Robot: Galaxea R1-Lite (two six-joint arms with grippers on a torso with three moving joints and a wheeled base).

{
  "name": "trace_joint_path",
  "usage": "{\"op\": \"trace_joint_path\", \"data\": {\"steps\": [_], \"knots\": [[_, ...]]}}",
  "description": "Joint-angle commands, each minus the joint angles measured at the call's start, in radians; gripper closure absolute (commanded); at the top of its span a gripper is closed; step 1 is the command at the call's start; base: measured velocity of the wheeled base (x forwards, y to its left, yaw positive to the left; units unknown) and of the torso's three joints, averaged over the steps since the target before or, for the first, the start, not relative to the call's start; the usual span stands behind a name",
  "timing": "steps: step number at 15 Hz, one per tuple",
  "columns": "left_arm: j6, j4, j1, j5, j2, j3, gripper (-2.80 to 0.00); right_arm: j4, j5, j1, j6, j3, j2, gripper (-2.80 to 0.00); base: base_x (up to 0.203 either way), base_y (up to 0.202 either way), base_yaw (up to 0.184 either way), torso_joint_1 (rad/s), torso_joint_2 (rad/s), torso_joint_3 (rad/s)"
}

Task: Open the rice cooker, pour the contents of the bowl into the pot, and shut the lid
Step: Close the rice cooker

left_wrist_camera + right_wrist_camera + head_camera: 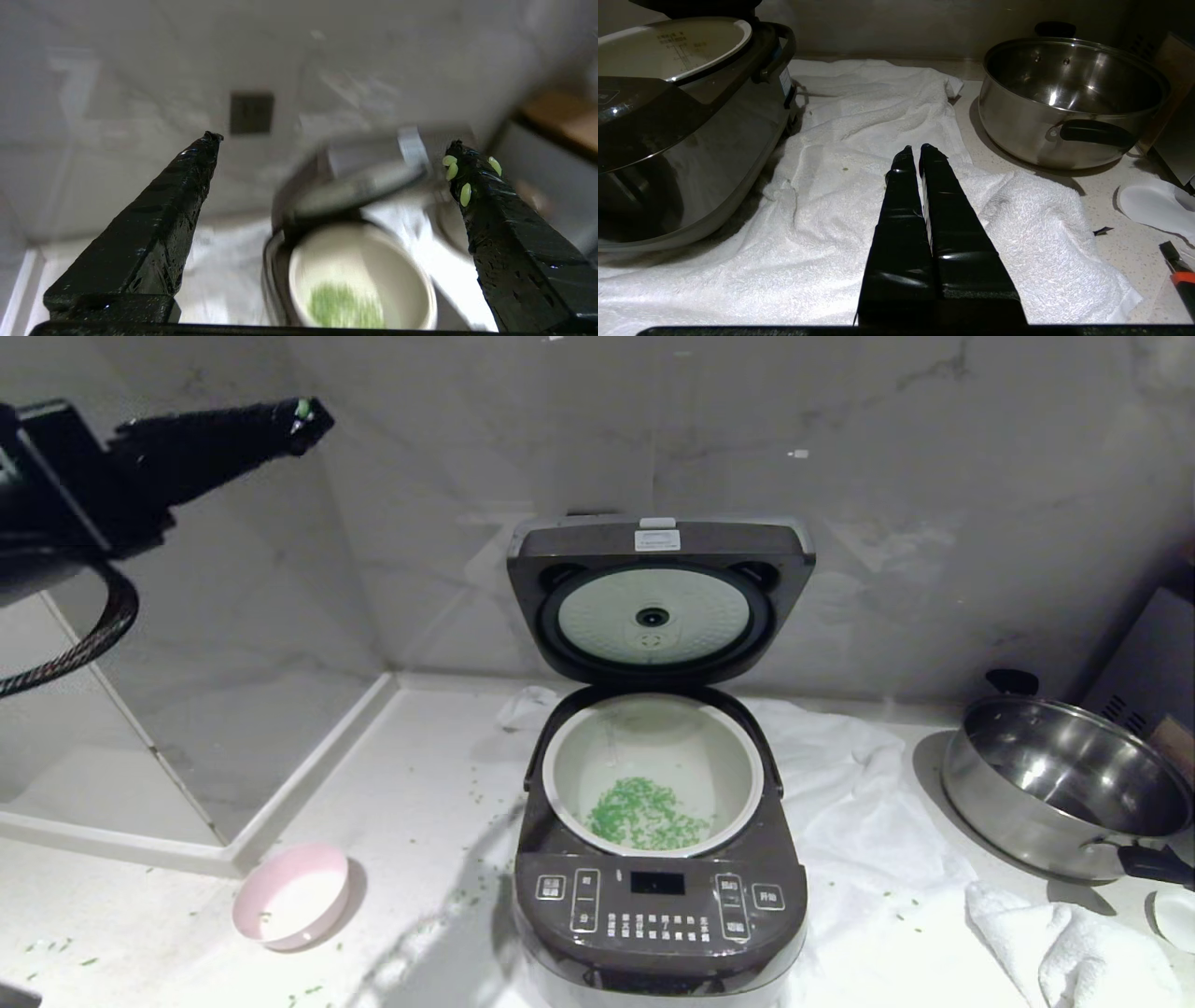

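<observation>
Left gripper [331, 144] jaws spread empty, blurred rice cooker [658, 859] beyond, right gripper [915, 148] jaws clenched.

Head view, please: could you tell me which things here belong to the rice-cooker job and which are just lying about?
Belonging to the job:
- rice cooker
- lid, standing open
- pot
- green contents, lying in the pot
- pink bowl, on the counter
- left pincer, open and raised

Just lying about:
- steel pan
- white towel
- scattered green bits
</observation>
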Motion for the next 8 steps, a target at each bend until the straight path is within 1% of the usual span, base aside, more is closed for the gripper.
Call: {"op": "trace_joint_path", "data": {"steps": [1,3,4,7,8], "knots": [[-0.002,0.030,-0.105,0.160,0.180,-0.171,-2.80,0.000,0.000,0.000,0.001,0.002,0.001,0.00,0.000,0.000,0.000,0.000,0.00,0.000],[-0.002,0.043,-0.171,0.286,0.294,-0.305,-2.80,-0.003,0.000,0.000,0.004,0.002,0.001,0.00,0.000,0.000,0.000,0.000,0.00,0.000],[-0.002,0.047,-0.200,0.354,0.351,-0.365,-2.80,-0.008,-0.003,0.000,0.021,-0.014,0.001,0.00,0.000,0.000,0.000,0.000,0.00,0.000],[-0.003,0.048,-0.267,0.541,0.494,-0.496,-2.80,0.009,-0.002,0.000,0.072,-0.133,0.010,0.00,0.000,0.000,0.000,0.000,0.00,0.000],[-0.003,0.048,-0.289,0.578,0.516,-0.519,-2.80,0.020,0.004,0.000,0.075,-0.165,0.014,0.00,0.000,0.000,0.000,0.000,0.00,0.000]]}}
